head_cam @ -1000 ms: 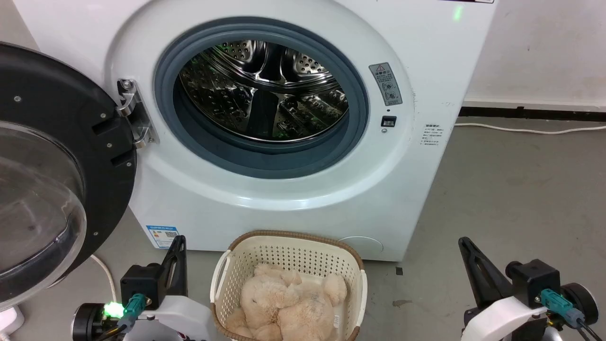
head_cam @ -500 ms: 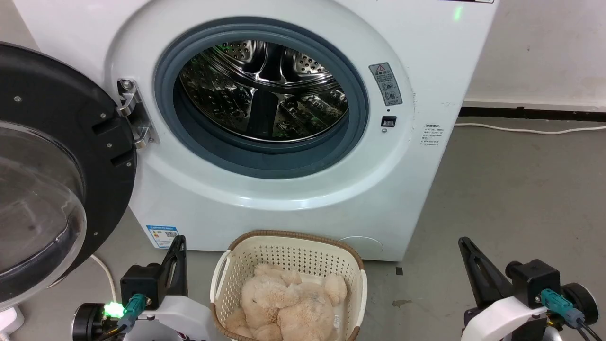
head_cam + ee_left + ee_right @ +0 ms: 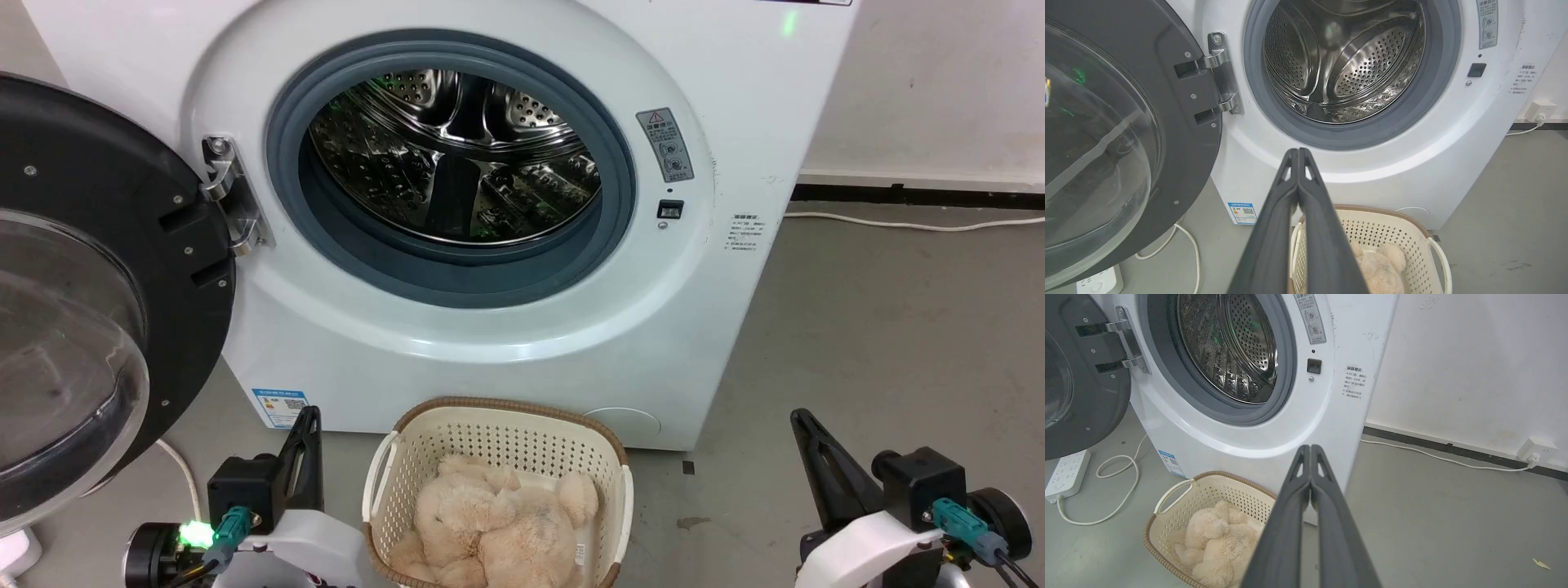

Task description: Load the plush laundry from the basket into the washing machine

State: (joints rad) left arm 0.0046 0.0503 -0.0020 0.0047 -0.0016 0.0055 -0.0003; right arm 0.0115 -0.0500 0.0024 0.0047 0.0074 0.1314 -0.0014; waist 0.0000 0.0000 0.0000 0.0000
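The cream-beige plush laundry lies inside the oval cream basket on the floor just before the white washing machine. The machine's black-framed glass door hangs open to the left and its steel drum holds nothing. My left gripper stands left of the basket, shut and holding nothing; its fingers press together. My right gripper stands right of the basket, also shut and bare, with its fingers touching. The plush shows in the basket in the right wrist view.
A white power strip and its looped cable lie on the grey floor under the open door. Another white cable runs along the wall base to a socket at the right. Open floor lies right of the machine.
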